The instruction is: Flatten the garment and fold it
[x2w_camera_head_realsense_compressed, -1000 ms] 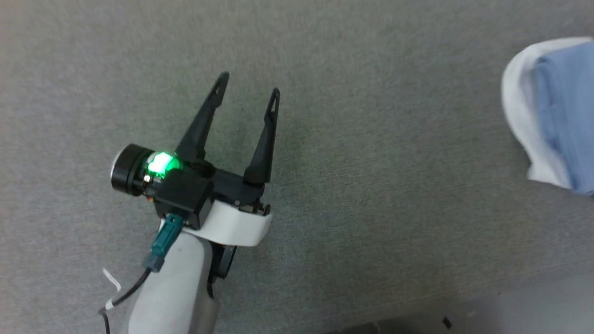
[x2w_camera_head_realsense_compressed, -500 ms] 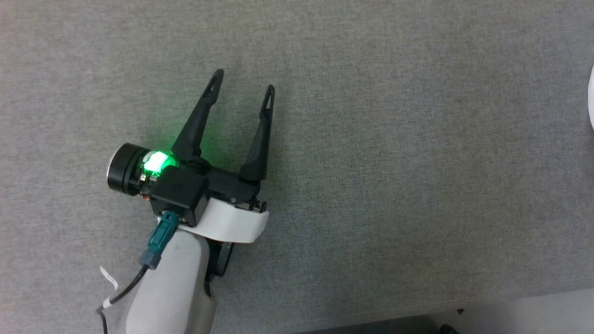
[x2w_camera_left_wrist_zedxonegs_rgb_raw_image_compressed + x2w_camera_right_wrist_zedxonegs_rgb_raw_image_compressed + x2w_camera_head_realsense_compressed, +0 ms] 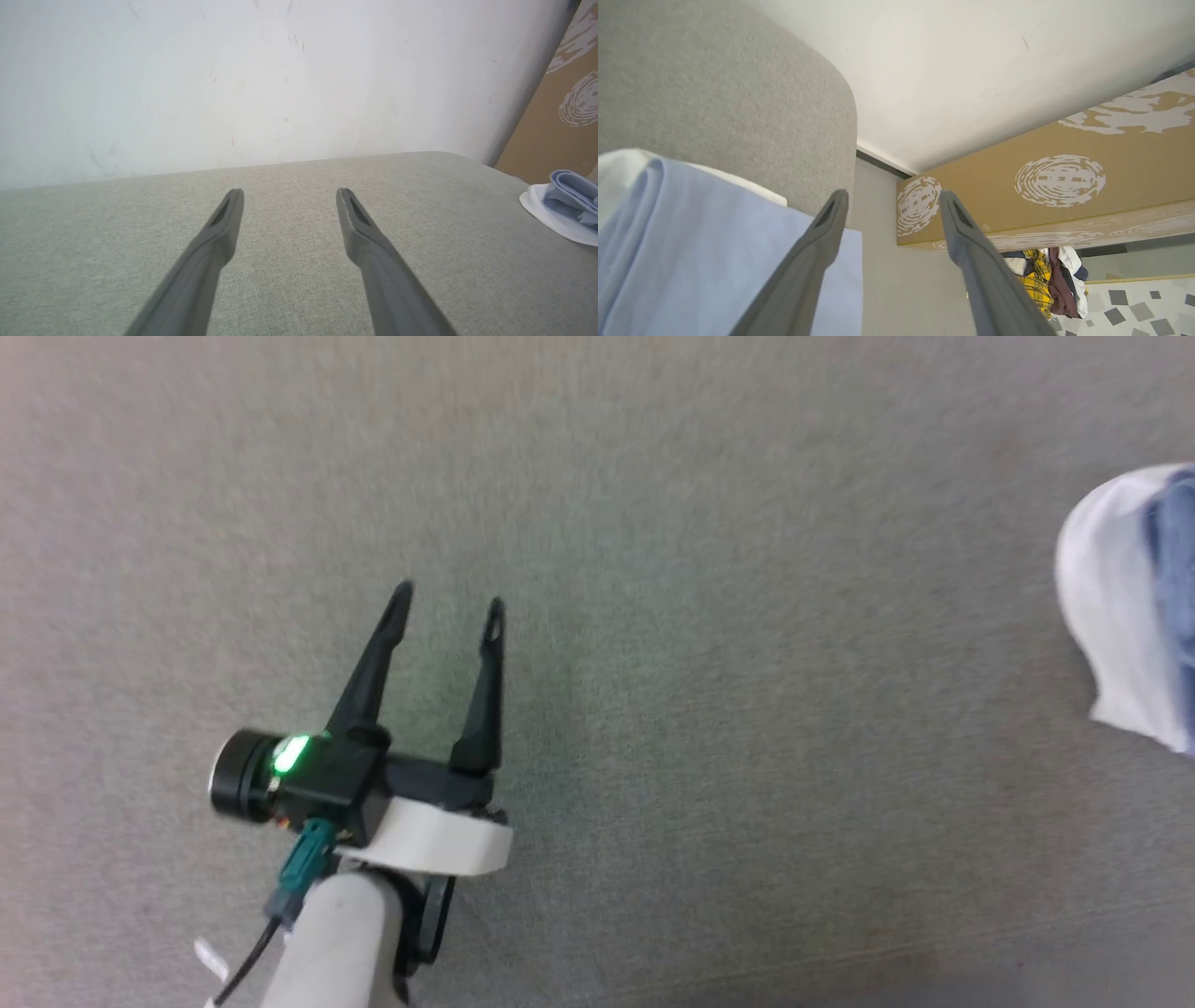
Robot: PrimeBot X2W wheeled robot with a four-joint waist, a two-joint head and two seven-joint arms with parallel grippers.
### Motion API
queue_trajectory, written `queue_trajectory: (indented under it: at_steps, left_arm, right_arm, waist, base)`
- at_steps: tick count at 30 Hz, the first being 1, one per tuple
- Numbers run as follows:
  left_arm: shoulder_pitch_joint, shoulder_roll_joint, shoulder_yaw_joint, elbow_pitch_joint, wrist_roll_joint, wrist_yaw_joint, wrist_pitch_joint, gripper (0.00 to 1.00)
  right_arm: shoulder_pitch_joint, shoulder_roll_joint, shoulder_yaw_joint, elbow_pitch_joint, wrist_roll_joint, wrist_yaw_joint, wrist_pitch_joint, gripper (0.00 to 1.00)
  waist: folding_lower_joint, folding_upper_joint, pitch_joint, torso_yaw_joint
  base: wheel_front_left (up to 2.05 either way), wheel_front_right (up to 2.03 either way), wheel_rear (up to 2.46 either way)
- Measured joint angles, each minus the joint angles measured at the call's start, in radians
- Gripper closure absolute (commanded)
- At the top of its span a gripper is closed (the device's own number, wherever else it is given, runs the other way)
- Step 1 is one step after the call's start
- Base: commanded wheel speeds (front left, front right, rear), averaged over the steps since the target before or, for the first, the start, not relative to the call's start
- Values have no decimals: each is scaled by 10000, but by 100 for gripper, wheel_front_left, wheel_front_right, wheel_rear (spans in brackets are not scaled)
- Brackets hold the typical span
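The left end effector [image 3: 448, 599], jaws spread, is hovering over the grey fabric-covered worktop [image 3: 747, 709]; the right end effector [image 3: 893, 195], likewise spread, is hanging just above the bundled light blue and white knit polo shirt [image 3: 691, 242] at the worktop's right corner. A stray nudge could be sending it floorwards. Its long axis seems to be running away from the robot; its collar end is unclear

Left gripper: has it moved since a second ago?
Yes. Measured against the garment, the left gripper sits farther left and lower, though the view shifted too.
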Motion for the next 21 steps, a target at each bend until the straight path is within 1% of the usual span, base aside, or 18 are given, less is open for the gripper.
queue_trajectory:
  at_steps: [3,6,8,10,12,16,21]
  left_arm:
    - [337,-21,265,31,-132,140,-2,0]
    - [652,-29,508,150,-155,334,0,0]
    - [821,-44,708,171,-174,437,0,0]
    - [980,-52,932,157,-259,583,0,0]
    - [1132,-65,1091,182,-447,640,0,0]
    - [1443,-86,1221,299,-583,652,0,0]
    - [1788,-105,1223,420,-612,683,0,0]
  right_arm:
    - [24,426,-288,-765,489,-2,-230,0]
    - [296,1114,-803,-1574,788,-2,-637,0]
    - [673,1687,-1200,-2077,1055,-2,-907,0]
    - [1153,2242,-1526,-2543,1149,-2,-1164,0]
    - [1667,2863,-1875,-3035,1233,-2,-1360,0]
    - [2810,4090,-2545,-4038,1388,-2,-1824,0]
    - [4381,5540,-3014,-5007,1421,-2,-2186,0]
  waist:
    - [0,0,-603,-26]
    - [-1,0,-1175,-13]
    - [-1,0,-1534,16]
    - [-1,0,-1865,59]
    - [-1,1,-2170,119]
    - [0,0,-2679,295]
    - [1,1,-3134,587]
  base:
    - [0,0,0]
    - [0,0,0]
    - [0,0,0]
    - [0,0,0]
    - [0,0,0]
    - [0,0,0]
    - [0,0,0]
